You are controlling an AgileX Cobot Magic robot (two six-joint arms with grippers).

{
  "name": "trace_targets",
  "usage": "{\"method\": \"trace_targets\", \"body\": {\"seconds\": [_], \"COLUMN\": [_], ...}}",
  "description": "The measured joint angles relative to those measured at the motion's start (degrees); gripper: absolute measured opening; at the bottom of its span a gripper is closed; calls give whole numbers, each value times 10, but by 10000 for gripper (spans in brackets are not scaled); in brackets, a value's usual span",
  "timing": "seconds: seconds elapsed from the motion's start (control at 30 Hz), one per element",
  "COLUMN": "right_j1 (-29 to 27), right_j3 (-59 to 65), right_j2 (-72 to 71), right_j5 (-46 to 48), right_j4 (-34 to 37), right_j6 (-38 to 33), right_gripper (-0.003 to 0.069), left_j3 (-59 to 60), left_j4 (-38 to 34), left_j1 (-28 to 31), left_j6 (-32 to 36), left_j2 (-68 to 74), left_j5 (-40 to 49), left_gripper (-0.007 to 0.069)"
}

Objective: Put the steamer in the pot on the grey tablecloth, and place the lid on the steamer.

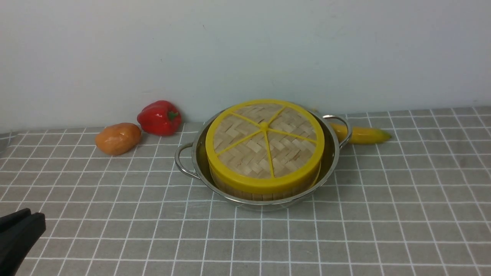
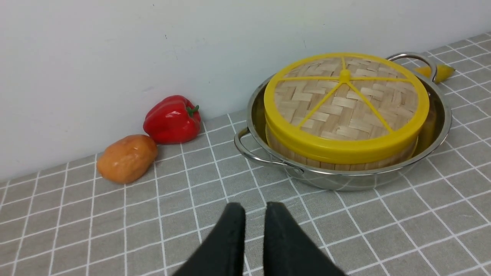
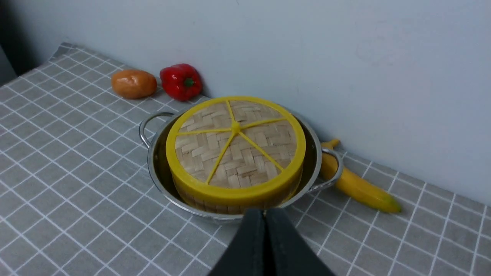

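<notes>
The shiny steel pot [image 1: 333,153] stands on the grey tablecloth [image 1: 383,214] near the back wall. Inside it sits the steamer [image 1: 264,194], of which only a strip of bamboo wall shows. The woven lid [image 1: 264,143], with yellow rim and spokes, lies flat on top of the steamer. My left gripper [image 2: 255,209] hovers high, well to the left of the pot and nearer the camera, its fingers a narrow gap apart and empty. It also shows at the front view's lower left corner [image 1: 33,216]. My right gripper [image 3: 264,211] is shut on nothing, high above the table and well away from the pot.
A red bell pepper [image 1: 159,117] and an orange potato-like vegetable [image 1: 117,138] lie left of the pot by the wall. A banana [image 1: 362,135] lies behind the pot's right handle [image 1: 343,128]. The wall runs close behind the pot.
</notes>
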Motion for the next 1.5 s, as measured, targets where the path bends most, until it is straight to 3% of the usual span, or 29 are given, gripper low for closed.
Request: {"method": "trace_targets", "body": {"seconds": [0.4,0.57,0.77,0.83,1.07,1.5], "right_j1": [0,-5,-89,-154,-264,-295], "right_j3": [109,122,221,295,442,524], "right_j2": [-35,-46,-132,-201,-340,-370], "right_j5": [-39,-40,-143,-207,-282,-300], "right_j4": [-2,-48,-71,-71,-68,-47], "right_j6": [1,-5,6,19,79,118], "right_gripper": [-1,7,28,43,77,122], "left_j3": [0,0,0,0,0,0], "left_j4": [0,0,0,0,0,0], "left_j1": [0,0,0,0,0,0], "left_j6": [0,0,0,0,0,0], "left_j2": [0,0,0,0,0,0], "left_j5": [0,0,0,0,-1,-1], "left_gripper": [107,117,128,128,140,172]}}
